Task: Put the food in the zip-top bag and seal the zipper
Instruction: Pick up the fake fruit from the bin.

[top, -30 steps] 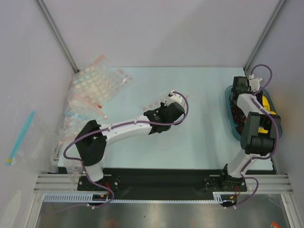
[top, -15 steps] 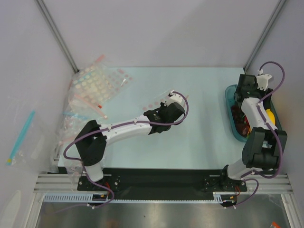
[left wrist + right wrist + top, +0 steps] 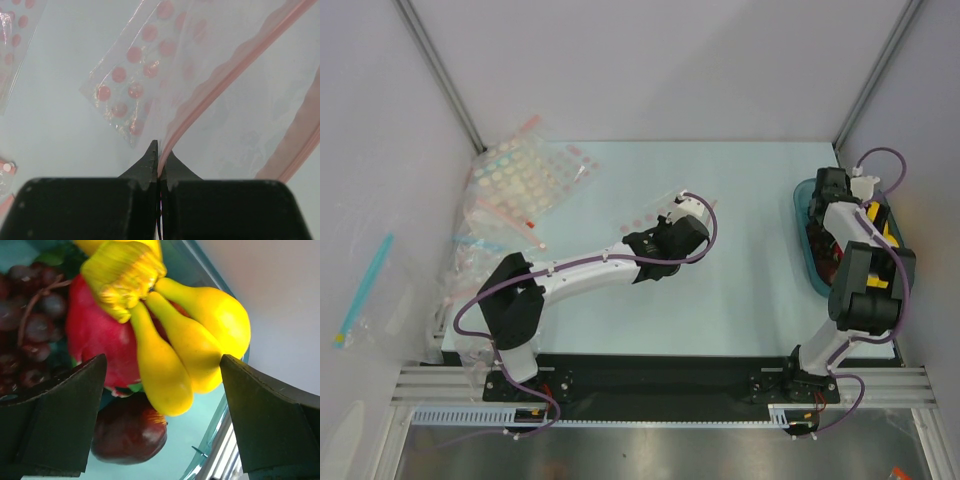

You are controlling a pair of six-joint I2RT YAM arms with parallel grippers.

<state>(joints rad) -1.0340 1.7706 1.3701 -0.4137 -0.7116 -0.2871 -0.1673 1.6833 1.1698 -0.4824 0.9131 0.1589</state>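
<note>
Over the table, top view
Left hand (image 3: 678, 215): reached to mid-table, at the edge of a faint clear zip-top bag (image 3: 642, 218) that was held up at its 11 to 1 o'clock.
Spare bags (image 3: 525, 180): a loose heap at the 10 o'clock corner of the table (image 3: 740, 200), well apart from the left hand.
Teal tray (image 3: 802, 215): at the 3 o'clock edge of the table, holding the food.
Right hand (image 3: 832, 185): over the tray's far end; the yellow banana bunch (image 3: 886, 222) showed beside the arm.

Left wrist view
Left hand (image 3: 159, 155): clenched, fingertips pressed together on the zipper (image 3: 220, 80), whose pink strip ran from the tips toward 1 o'clock.
Zip-top bag (image 3: 240, 125): held up off the table (image 3: 55, 125) by its zipper edge, empty as far as could be seen.
Dotted clear film (image 3: 132, 75): at 11 o'clock of the fingertips; whether it belonged to the same bag could not be told.

Right wrist view
Right hand (image 3: 162, 360): released, fingers (image 3: 55, 415) spread wide and grasping nothing.
Banana bunch (image 3: 195, 325): between the spread fingers, touching neither.
Dragon fruit (image 3: 95, 335): under the bananas, toward 9 o'clock.
Dark purple-brown fruit (image 3: 127, 435): at 6 o'clock, on the tray (image 3: 175, 462) floor.
Grapes (image 3: 27, 315): at 10 o'clock.
</note>
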